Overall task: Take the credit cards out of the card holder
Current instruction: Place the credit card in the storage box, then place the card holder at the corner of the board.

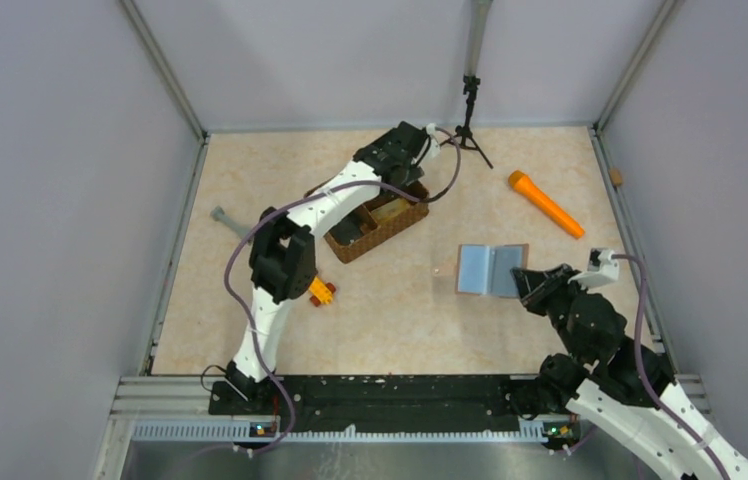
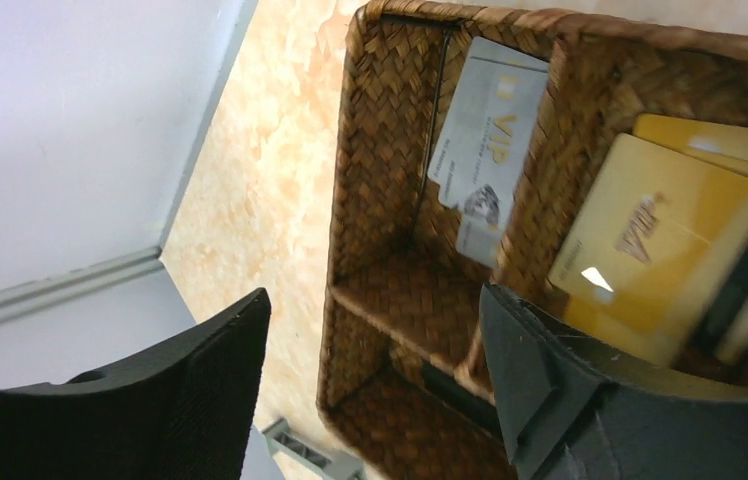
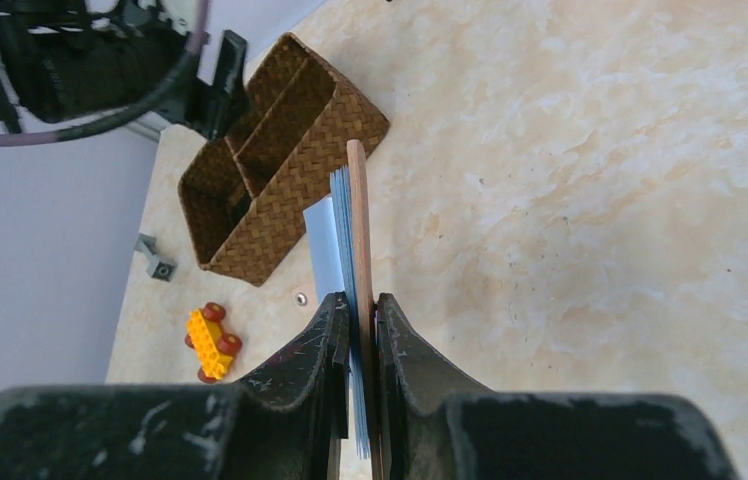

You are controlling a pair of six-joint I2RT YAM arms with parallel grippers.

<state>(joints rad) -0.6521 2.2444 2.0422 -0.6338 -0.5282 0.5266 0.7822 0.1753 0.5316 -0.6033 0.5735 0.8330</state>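
- While the card holder (image 1: 485, 268) is held opened well above the tabletop (image 1: 400, 330) with its pale blue-grey inside facing up, the right gripper (image 1: 525, 283) is closed on its right-hand leaf.
- Right wrist view: both fingers (image 3: 320, 340) press against the tan leaf, which is seen edge-on. Blue-grey layers sit against its left face. Cannot tell whether any card sits in the pockets.
- Left gripper (image 2: 375, 300) hangs over the far end of the woven basket (image 2: 390, 20), jaws wide apart, nothing between them.
- Basket contents, left wrist view: a silver VIP card (image 2: 485, 130) leans in one narrow compartment. Gold cards (image 2: 650, 240) overlap in the adjoining one. A dark item (image 2: 450, 385) lies in a third, not identifiable.
- Basket stands left of the card holder, well apart from it.
- Also on the tabletop: an orange torch-shaped object (image 1: 545, 204) beyond the card holder, a yellow toy with red wheels (image 1: 321, 291) near the basket's near end, a small grey piece (image 1: 230, 220) left of the basket, and a black tripod (image 1: 470, 120) at the far edge.
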